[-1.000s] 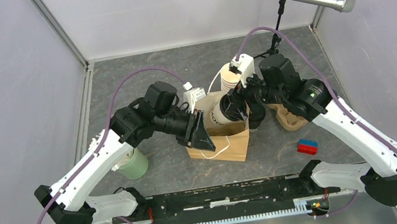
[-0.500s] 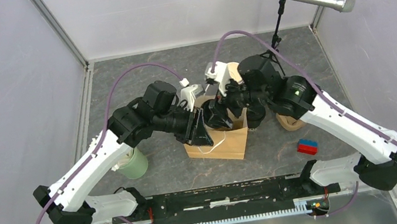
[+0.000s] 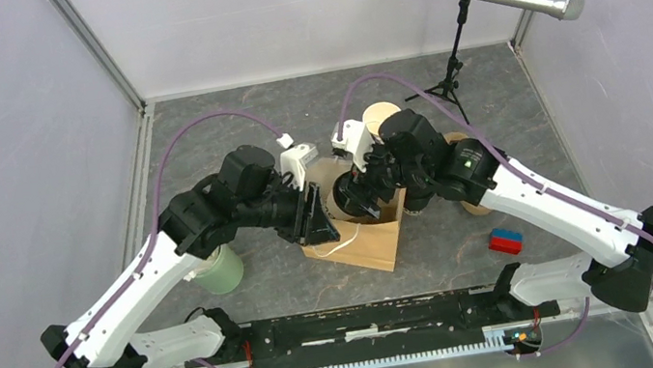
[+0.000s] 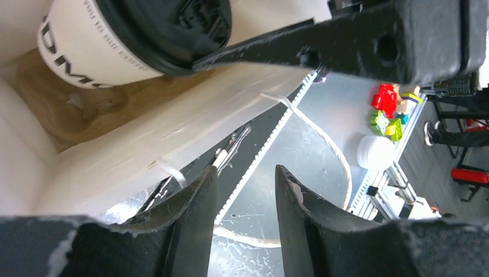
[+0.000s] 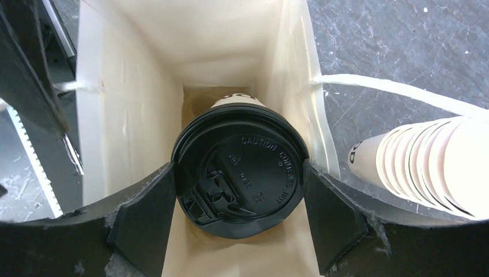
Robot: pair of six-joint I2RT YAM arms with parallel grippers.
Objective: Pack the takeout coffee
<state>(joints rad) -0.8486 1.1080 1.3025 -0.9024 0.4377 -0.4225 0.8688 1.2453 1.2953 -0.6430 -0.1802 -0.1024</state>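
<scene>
Coffee cup point(image 5: 239, 179) inside bag point(image 5: 124, 127) beside stack point(image 5: 427, 167)

White arms point(image 3: 129, 296), black joints point(image 3: 209, 209) — scuffed black fingers point(image 4: 184, 231), purple cables point(image 3: 217, 115)

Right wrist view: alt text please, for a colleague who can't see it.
The right gripper clasps a black-lidded coffee cup from both sides, inside an open paper bag. A stack of lidless cups shows outside the bag, at right.
</scene>
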